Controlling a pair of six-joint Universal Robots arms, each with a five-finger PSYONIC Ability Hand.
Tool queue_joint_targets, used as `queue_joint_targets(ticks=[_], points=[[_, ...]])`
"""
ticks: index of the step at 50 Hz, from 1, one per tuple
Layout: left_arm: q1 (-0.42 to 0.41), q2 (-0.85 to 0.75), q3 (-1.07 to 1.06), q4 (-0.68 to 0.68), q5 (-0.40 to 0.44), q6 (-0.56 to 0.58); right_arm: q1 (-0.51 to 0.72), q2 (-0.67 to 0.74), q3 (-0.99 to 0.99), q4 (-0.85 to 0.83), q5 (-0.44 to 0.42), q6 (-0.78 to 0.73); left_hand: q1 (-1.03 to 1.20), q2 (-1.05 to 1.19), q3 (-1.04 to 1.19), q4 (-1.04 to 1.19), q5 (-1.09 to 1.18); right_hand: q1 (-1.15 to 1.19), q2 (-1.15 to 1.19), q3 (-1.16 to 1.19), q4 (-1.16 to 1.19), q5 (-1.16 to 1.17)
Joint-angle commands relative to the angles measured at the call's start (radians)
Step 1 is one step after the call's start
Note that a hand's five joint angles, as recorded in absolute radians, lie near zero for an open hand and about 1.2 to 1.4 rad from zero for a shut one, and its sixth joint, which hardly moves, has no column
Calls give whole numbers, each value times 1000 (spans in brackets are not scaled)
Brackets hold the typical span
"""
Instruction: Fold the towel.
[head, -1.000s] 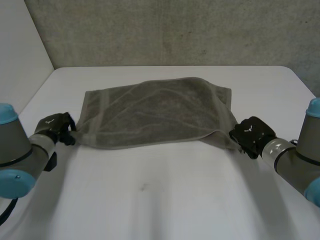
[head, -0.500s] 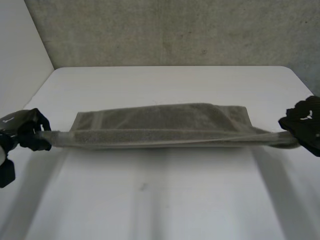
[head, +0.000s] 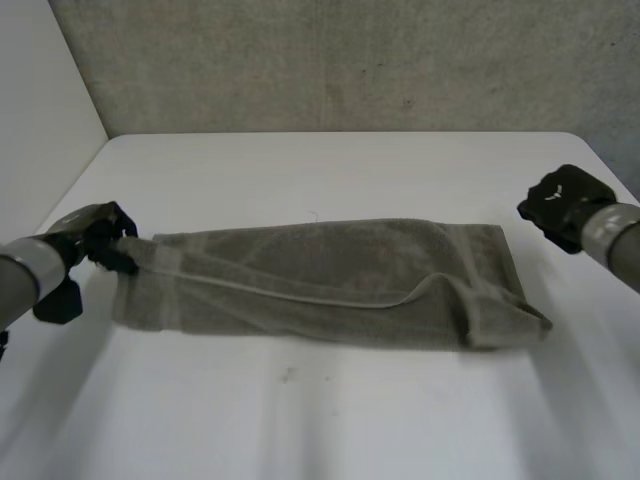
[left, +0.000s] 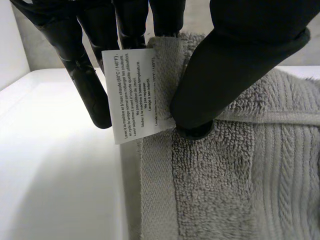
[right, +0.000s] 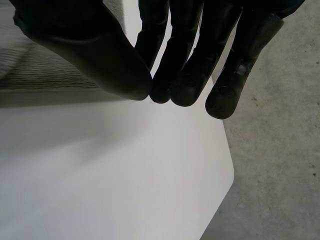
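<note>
Reads as a robotics test lab or workshop bay. Indicated by a plain white surface (head: 330, 420) set against a rough grey concrete wall (head: 350, 60), with a blank white panel (head: 40, 90) along one side. Supported by more grey concrete (right: 270, 150) past the surface's rounded corner. Confirmed by grey machine arms (head: 20, 285) reaching in from both sides, ending in a black left hand (head: 95, 235) and a black right hand (head: 562, 205).
</note>
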Motion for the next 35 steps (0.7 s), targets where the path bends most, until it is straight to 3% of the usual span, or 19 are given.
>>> queue_joint_targets(ticks=[1, 12, 13, 14, 15, 19, 27, 35], points=[[-62, -193, 225, 0, -100, -36, 38, 165, -137, -106, 38, 28, 208, 179, 179, 178, 202, 47, 61, 61, 55, 37], [-99, -299, 344, 0, -169, -36, 69, 254, -226, -174, 98, 67, 208, 179, 179, 178, 202, -13, 1, 0, -6, -24], [-102, -299, 340, -2, -172, -37, 71, 242, -214, -169, 115, 111, 208, 179, 179, 178, 202, -522, -508, -508, -515, -532], [-102, -299, 340, -2, -172, -38, 71, 242, -213, -169, 115, 112, 208, 179, 179, 178, 202, -527, -513, -513, -520, -537], [-104, -294, 329, -5, -172, -38, 71, 215, -194, -162, 127, 176, 208, 179, 179, 178, 202, -789, -775, -775, -781, -799], [-111, -264, 268, -5, -170, -42, 57, 42, -21, -146, 100, 404, 208, 179, 179, 178, 202, -964, -950, -950, -956, -974], [-116, -187, 156, 15, -169, -41, 63, -230, 357, -215, 19, 604, 208, 179, 179, 178, 202, -1014, -1000, -1001, -1007, -1025], [-117, -133, 99, 44, -169, -42, 150, -378, 618, -356, 9, 780, 208, 179, 179, 178, 202, -1085, -1071, -1071, -1077, -1095]])
